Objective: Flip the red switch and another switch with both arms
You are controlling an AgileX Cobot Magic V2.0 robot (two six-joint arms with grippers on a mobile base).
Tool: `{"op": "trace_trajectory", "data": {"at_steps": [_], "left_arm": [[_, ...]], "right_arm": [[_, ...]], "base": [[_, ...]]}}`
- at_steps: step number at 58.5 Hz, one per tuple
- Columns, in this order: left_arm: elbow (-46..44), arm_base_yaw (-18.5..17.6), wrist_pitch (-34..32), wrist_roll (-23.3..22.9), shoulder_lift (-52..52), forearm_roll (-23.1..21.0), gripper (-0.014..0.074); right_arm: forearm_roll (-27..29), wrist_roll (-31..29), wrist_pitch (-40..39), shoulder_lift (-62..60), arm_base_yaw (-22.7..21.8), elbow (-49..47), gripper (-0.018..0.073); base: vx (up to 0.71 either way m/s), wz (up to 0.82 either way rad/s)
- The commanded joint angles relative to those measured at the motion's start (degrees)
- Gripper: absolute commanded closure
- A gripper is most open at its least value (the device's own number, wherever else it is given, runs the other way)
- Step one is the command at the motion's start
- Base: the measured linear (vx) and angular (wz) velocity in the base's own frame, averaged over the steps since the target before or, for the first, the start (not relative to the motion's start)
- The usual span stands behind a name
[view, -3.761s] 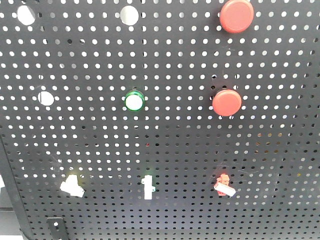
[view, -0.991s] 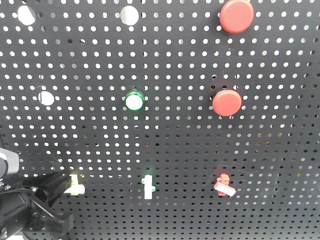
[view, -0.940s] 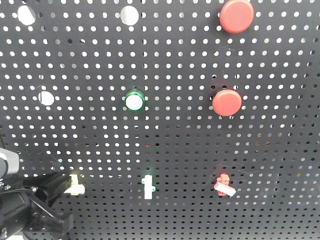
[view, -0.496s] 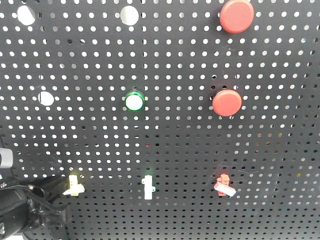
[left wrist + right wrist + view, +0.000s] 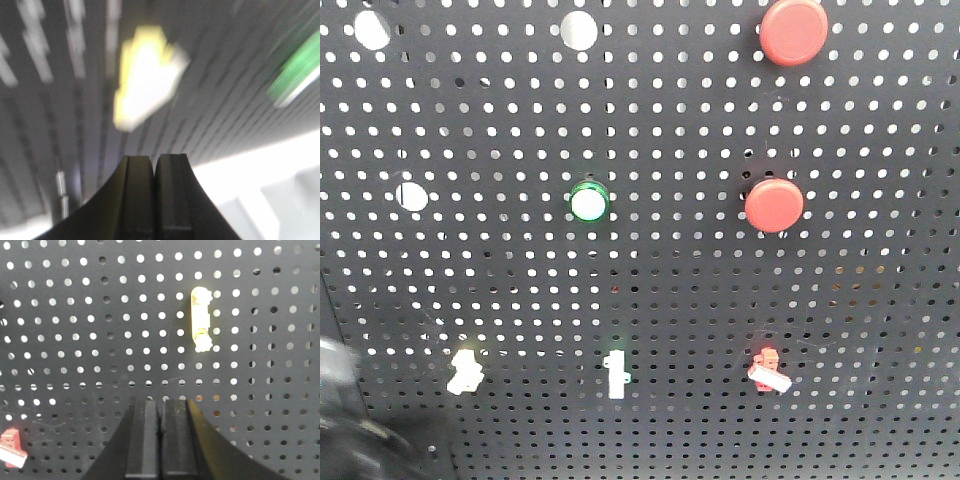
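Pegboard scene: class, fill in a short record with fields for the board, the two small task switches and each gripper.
Board: black, perforated, carries buttons and toggles
Red switch: bottom row, right end, nothing touching it
Yellow switch: bottom row, left end, nothing touching it
Left gripper: shut, empty, its view motion-blurred
Right gripper: shut, empty, facing the board

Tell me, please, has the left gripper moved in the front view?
Yes: the left gripper has withdrawn down and left, away from the pale yellow switch, toward the lower-left corner.
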Motion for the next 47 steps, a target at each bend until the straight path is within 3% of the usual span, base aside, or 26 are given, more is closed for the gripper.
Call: {"op": "trace_trajectory", "data": {"at_steps": [1,12,29,47], "left_arm": [[-1.9,-0.3,-6.7,0.3,-5.1,0.6,0.0594],[-1.9,-0.3,-9.9,0.4,-10.8,5.6,0.0594],[-1.9,-0.2,-10.1,0.4,-13.4,5.8,0.0594],[-1.9,-0.2,-9.8,0.4,-13.5,5.8,0.0594]], "right_arm": [[-1.2,1.1,-5.4,1.3,1.8,-2.1,0.0566],[-5.1,1.2,-10.4,5.8,10.4,-2.2,0.0566],[-6.7,0.8,-16.4,21.1,23.0,-6.1,0.0566],[-7.9,-1.1,-18.4,33.1,25.7,-13.3,0.0566]], "base": [[0.0,0.0],[0.0,0.0],[0.0,0.0],[0.0,0.0]]}}
